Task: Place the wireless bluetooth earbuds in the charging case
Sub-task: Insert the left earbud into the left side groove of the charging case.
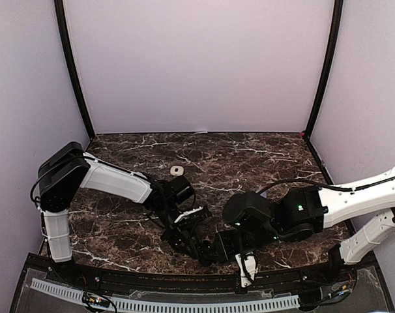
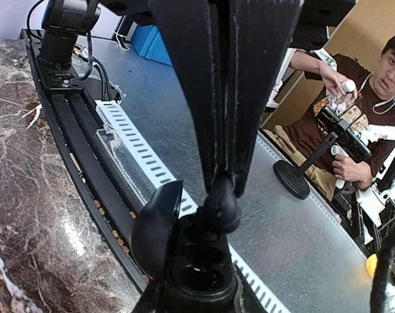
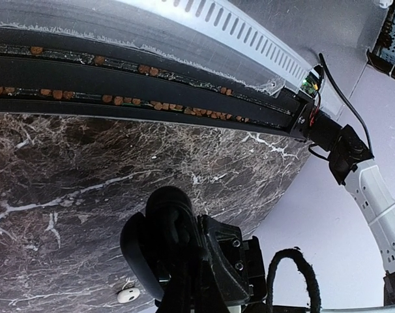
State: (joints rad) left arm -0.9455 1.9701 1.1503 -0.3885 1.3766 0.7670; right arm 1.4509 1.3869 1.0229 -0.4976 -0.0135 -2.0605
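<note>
Dark marbled surface (image 1: 249, 156) lies beneath both claws; the left claw (image 1: 218, 250) is clenched on an open dark charging case (image 2: 199, 267), its lid (image 2: 155, 225) swung aside; the right claw (image 2: 222, 182), directly above, pinches a dark earbud (image 2: 218, 207) at the case's mouth; a small white object (image 3: 128, 295) lies on the surface farther back.

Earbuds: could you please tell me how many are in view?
1. A dark bud is pinched in the right gripper over the open case; a small white object lies on the table. Others may be hidden.
</note>
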